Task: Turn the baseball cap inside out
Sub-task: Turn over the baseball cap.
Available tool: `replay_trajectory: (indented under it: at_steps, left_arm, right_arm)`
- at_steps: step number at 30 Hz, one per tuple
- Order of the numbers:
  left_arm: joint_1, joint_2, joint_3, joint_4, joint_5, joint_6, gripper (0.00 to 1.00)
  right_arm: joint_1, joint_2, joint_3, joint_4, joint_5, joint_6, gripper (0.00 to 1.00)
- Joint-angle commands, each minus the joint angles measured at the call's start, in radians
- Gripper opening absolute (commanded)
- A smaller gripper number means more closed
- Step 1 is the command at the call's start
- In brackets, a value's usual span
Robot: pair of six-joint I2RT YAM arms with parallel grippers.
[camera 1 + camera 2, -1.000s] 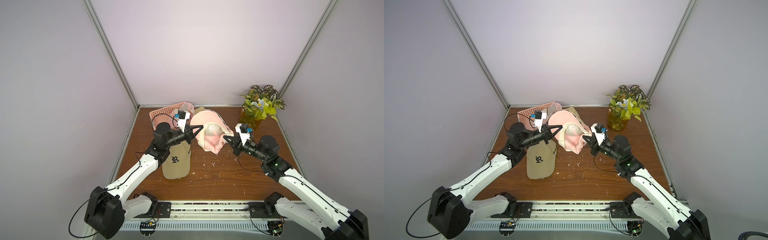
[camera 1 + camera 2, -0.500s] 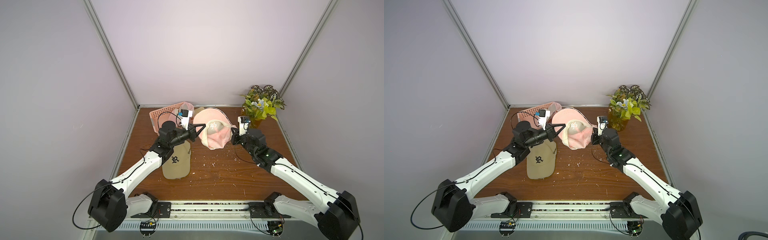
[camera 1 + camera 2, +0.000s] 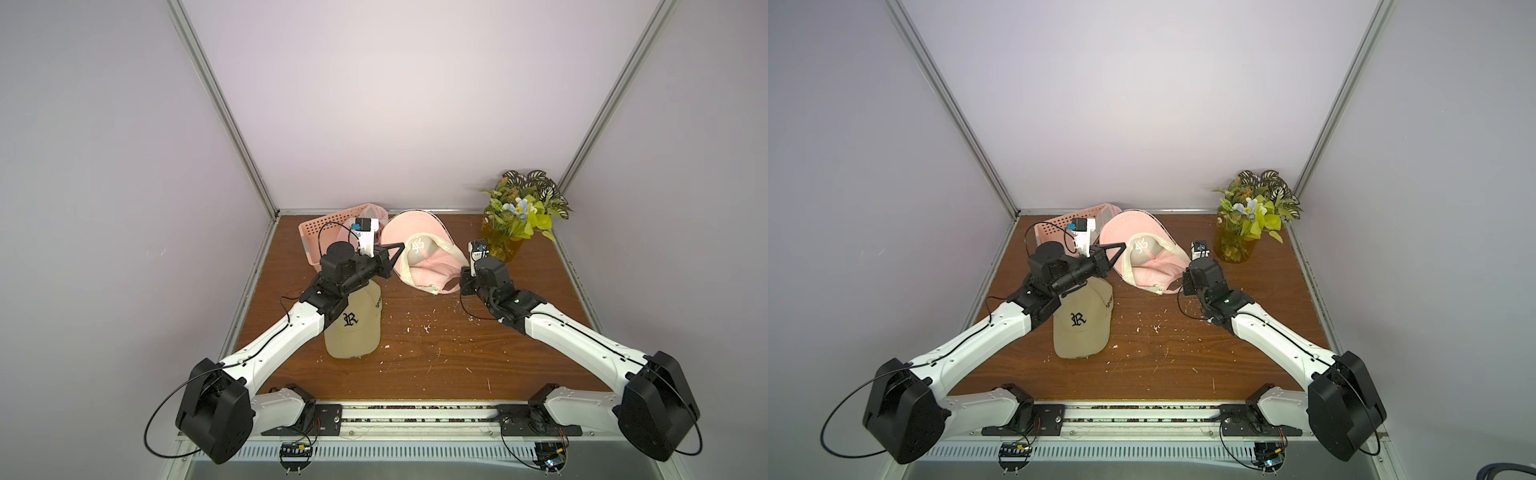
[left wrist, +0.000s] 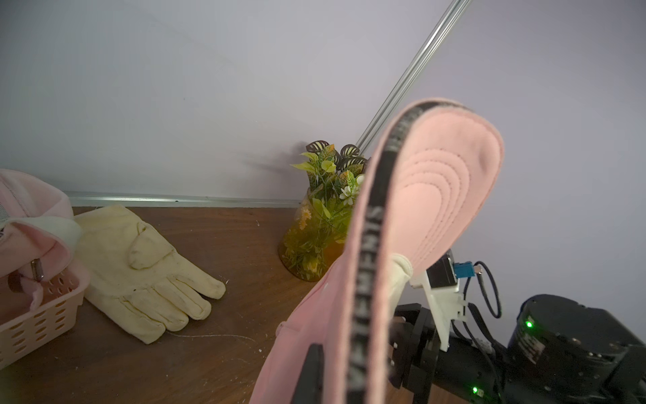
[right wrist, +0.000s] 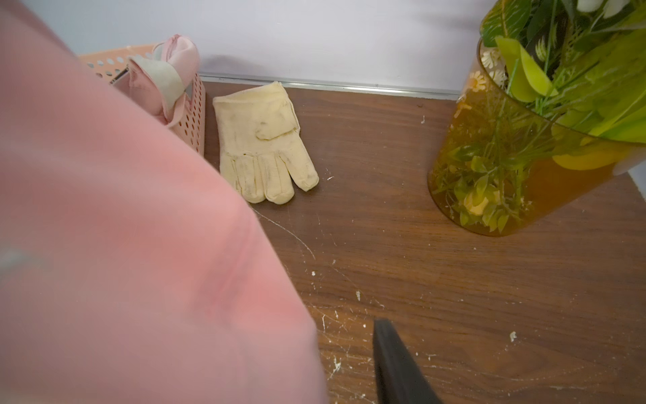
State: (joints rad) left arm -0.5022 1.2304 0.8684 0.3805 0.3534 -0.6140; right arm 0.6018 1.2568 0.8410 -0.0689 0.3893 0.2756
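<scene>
The pink baseball cap (image 3: 415, 235) (image 3: 1136, 230) hangs above the table at the back, its pale lining and inner band facing up in both top views. My left gripper (image 3: 397, 249) (image 3: 1119, 248) is shut on its left rim. In the left wrist view the black-taped edge of the cap (image 4: 444, 189) runs up from between the jaws, beside one dark finger (image 4: 309, 370). My right gripper (image 3: 464, 279) (image 3: 1185, 278) stands open at the cap's right front edge. Its one visible finger (image 5: 395, 367) is apart from the pink cloth (image 5: 122, 245); the other finger is hidden behind it.
A tan cap (image 3: 353, 328) with a black letter lies under my left forearm. A pink basket (image 3: 324, 228) with pink cloth stands at the back left, and a cream glove (image 5: 262, 140) lies beside it. A vase of flowers (image 3: 517, 220) stands at the back right. White crumbs dot the table (image 3: 436, 345).
My right wrist has swung round toward the back wall and its jaws have come apart, off the cap's rim. The cap has spread wider and lifted slightly in the left gripper.
</scene>
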Motion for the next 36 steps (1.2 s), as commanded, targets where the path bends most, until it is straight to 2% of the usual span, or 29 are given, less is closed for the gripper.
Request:
replay_trajectory:
  at_steps: [1,6,11,15,18,24,27,29,30,31,33,36]
  left_arm:
    - [0.014,-0.035,0.05,0.15,-0.036,-0.034,0.0]
    - [0.012,-0.032,0.039,0.14,-0.055,0.002,0.0]
    - [-0.013,-0.006,0.009,0.151,-0.174,0.092,0.0]
    - [-0.032,0.039,-0.021,0.21,-0.254,0.148,0.0]
    - [-0.039,0.073,-0.054,0.286,-0.267,0.176,0.0]
    - [-0.06,0.142,-0.088,0.377,-0.277,0.239,0.0]
    - [-0.072,0.161,-0.119,0.422,-0.282,0.26,0.0]
    - [-0.074,0.162,-0.124,0.417,-0.26,0.247,0.0]
    - [-0.075,0.158,-0.126,0.403,-0.243,0.231,0.0]
    - [-0.076,0.151,-0.125,0.389,-0.223,0.209,0.0]
    - [-0.081,0.137,-0.119,0.336,-0.219,0.154,0.01]
    - [-0.094,0.13,-0.081,0.199,-0.261,0.045,0.01]
  right_arm:
    - [-0.007,-0.002,-0.011,-0.066,0.017,0.002,0.37]
    - [-0.008,0.001,-0.002,-0.076,-0.048,0.001,0.37]
    - [-0.009,0.027,0.018,-0.115,-0.188,-0.007,0.41]
    - [-0.02,0.002,-0.008,-0.099,-0.288,0.006,0.24]
    - [-0.032,-0.028,-0.026,-0.093,-0.343,0.012,0.12]
    - [-0.061,-0.079,-0.037,-0.093,-0.414,0.037,0.07]
    - [-0.077,-0.092,-0.044,-0.082,-0.436,0.054,0.14]
    - [-0.083,-0.106,-0.056,-0.059,-0.448,0.055,0.28]
    - [-0.083,-0.115,-0.06,-0.047,-0.439,0.053,0.39]
    - [-0.083,-0.125,-0.065,-0.034,-0.423,0.044,0.46]
    - [-0.083,-0.163,-0.091,0.011,-0.392,0.009,0.54]
    - [-0.081,-0.242,-0.172,0.139,-0.375,-0.079,0.57]
